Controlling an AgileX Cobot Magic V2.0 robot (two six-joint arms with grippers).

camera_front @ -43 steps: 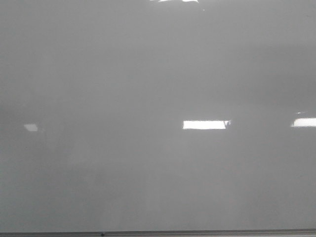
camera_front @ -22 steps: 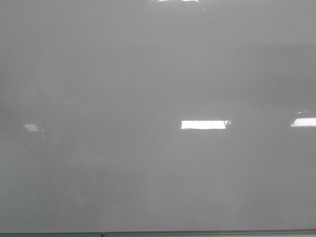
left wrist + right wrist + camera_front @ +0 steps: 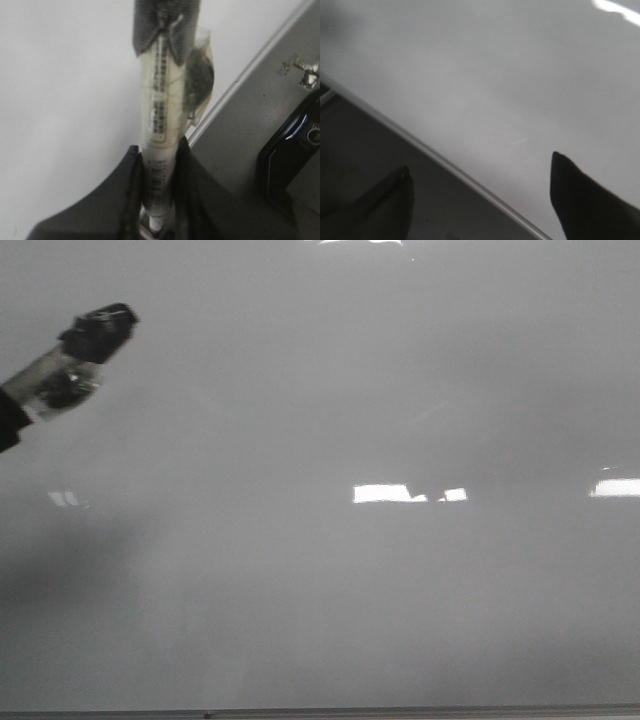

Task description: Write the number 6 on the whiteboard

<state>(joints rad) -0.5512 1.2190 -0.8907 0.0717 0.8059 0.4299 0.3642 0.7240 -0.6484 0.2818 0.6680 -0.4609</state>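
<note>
The whiteboard (image 3: 330, 420) looks smooth and glossy, the marker (image 3: 159, 130) has a clear plastic barrel with a dark, matt wrapped end.

Marker (image 3: 75, 365) at upper left before the whiteboard (image 3: 350, 390).

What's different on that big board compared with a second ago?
A marker has come into the front view from the left, pointing up and to the right over the whiteboard. The left gripper holds it between its jaws. The board remains blank, with no stroke of the 6 drawn. The right gripper hangs open and empty near the board's edge.
</note>
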